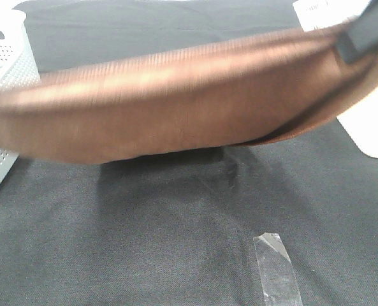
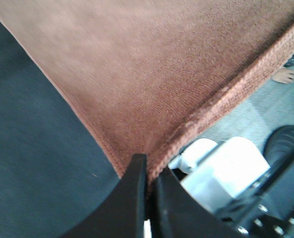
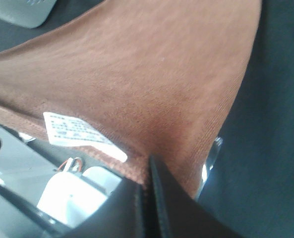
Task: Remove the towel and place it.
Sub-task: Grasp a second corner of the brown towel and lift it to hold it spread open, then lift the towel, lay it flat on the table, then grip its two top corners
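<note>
The rust-brown towel (image 1: 169,108) hangs stretched in the air across the exterior high view, sagging in the middle above the black table covering (image 1: 176,229). My left gripper (image 2: 147,171) is shut on one corner of the towel (image 2: 151,74); it sits at the left edge of the exterior view, mostly hidden. My right gripper (image 3: 147,173) is shut on the opposite corner of the towel (image 3: 137,84), beside its small white tag (image 3: 80,133). The right arm (image 1: 367,29) shows at the top right of the exterior view.
A white perforated basket (image 1: 4,95) stands at the left, partly behind the towel. A white object (image 1: 373,121) sits at the right edge. A strip of clear tape (image 1: 276,268) lies on the black covering near the front.
</note>
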`<state>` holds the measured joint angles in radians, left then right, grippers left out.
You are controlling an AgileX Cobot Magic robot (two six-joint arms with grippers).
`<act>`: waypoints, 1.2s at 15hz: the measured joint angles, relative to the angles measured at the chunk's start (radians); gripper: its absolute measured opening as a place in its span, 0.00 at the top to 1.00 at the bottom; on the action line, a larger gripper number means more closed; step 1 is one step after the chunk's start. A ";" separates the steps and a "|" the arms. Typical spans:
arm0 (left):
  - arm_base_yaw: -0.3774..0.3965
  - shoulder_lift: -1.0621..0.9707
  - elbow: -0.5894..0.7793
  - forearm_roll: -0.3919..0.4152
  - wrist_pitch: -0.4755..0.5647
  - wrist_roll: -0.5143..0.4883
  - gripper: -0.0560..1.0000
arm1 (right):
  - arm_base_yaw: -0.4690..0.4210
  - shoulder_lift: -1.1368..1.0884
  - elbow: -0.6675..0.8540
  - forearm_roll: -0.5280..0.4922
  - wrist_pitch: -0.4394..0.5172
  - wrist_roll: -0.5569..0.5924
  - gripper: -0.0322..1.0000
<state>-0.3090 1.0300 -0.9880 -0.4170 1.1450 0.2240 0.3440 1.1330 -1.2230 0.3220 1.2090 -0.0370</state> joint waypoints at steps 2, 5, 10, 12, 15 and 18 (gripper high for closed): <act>0.001 -0.054 0.071 -0.046 0.000 0.000 0.95 | 0.000 -0.057 0.080 0.012 0.000 0.017 0.97; 0.001 -0.093 0.174 -0.113 0.000 0.000 0.95 | 0.000 -0.122 0.198 0.024 -0.001 0.047 0.97; 0.001 -0.093 0.248 -0.144 0.001 0.000 0.95 | -0.001 -0.142 0.345 0.036 -0.004 0.075 0.97; 0.001 -0.041 0.248 -0.138 0.003 0.000 0.95 | -0.001 -0.102 0.343 0.028 -0.016 0.075 0.97; 0.001 0.056 0.248 -0.132 0.003 -0.001 0.95 | -0.001 -0.028 0.343 0.014 -0.021 0.075 0.97; 0.001 0.112 0.248 -0.135 0.003 -0.011 0.95 | -0.001 0.013 0.343 0.003 -0.019 0.067 0.97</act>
<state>-0.3080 1.1420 -0.7400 -0.5520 1.1480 0.2130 0.3430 1.1460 -0.8800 0.3250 1.1900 0.0300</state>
